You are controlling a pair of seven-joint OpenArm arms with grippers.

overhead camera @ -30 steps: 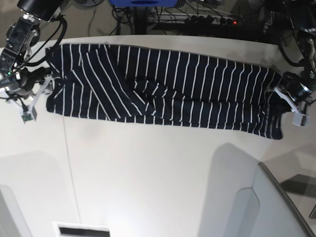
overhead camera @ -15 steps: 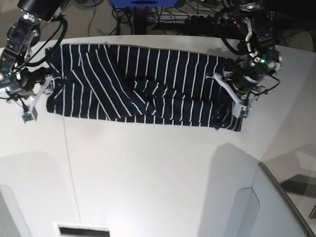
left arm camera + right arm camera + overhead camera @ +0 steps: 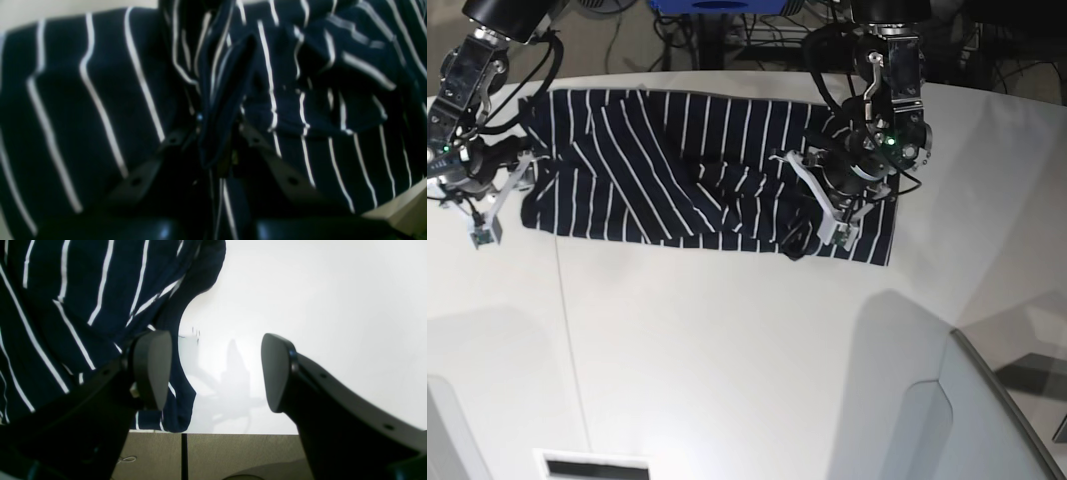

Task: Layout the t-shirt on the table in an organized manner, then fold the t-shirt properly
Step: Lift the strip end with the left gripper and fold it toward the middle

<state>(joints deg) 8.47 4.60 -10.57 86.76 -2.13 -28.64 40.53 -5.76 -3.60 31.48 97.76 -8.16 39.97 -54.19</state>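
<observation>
The t-shirt (image 3: 657, 170), dark navy with thin white stripes, lies as a long band across the far half of the white table (image 3: 727, 350). Its right end is doubled back over its middle. My left gripper (image 3: 825, 215) is shut on a bunched fold of the shirt (image 3: 220, 100), over the shirt's right part. In the left wrist view the left gripper (image 3: 220, 143) has fabric pinched between its jaws. My right gripper (image 3: 497, 205) is open and empty at the shirt's left end. In the right wrist view (image 3: 217, 370) one finger (image 3: 150, 366) overlaps the shirt's edge (image 3: 66, 290), the other is over bare table (image 3: 300, 290).
A grey curved panel (image 3: 957, 420) rises at the front right. Cables and a power strip (image 3: 857, 40) lie behind the table. A thin seam (image 3: 567, 320) runs down the table's left part. The table's edge (image 3: 233, 433) is close under my right gripper.
My left gripper has moved left from the table's right end, carrying the shirt's right end over its middle. The shirt's band is shorter. The right arm has not moved.
</observation>
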